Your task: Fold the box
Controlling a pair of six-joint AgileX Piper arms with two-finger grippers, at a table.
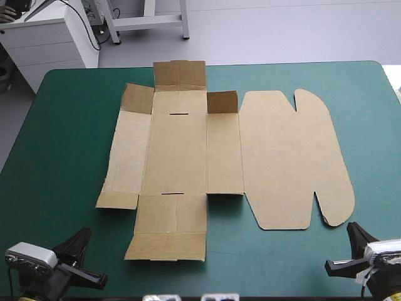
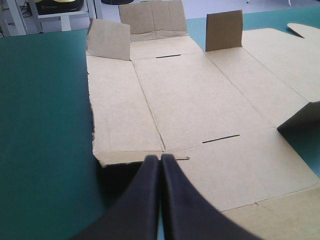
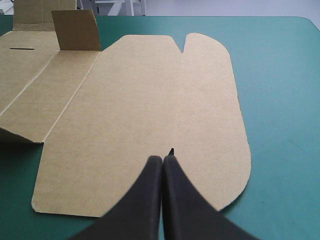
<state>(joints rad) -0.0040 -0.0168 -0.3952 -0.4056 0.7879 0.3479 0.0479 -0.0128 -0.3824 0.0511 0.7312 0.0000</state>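
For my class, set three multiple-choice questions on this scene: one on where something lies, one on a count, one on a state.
1. Seen from the robot, on which side of the box does its rounded lid panel lie?
A left; B right; C far end.
2. How many thin slots are cut in the box?
A two; B four; C none.
3. How do the left gripper and the right gripper stand?
A both open; B both shut, holding nothing; C both shut on the box.

Answers:
1 B: in the high view the panel spreads toward the right gripper.
2 A: one slot toward the far end, one toward the near end.
3 B: each closes to one pointed arch with nothing between.
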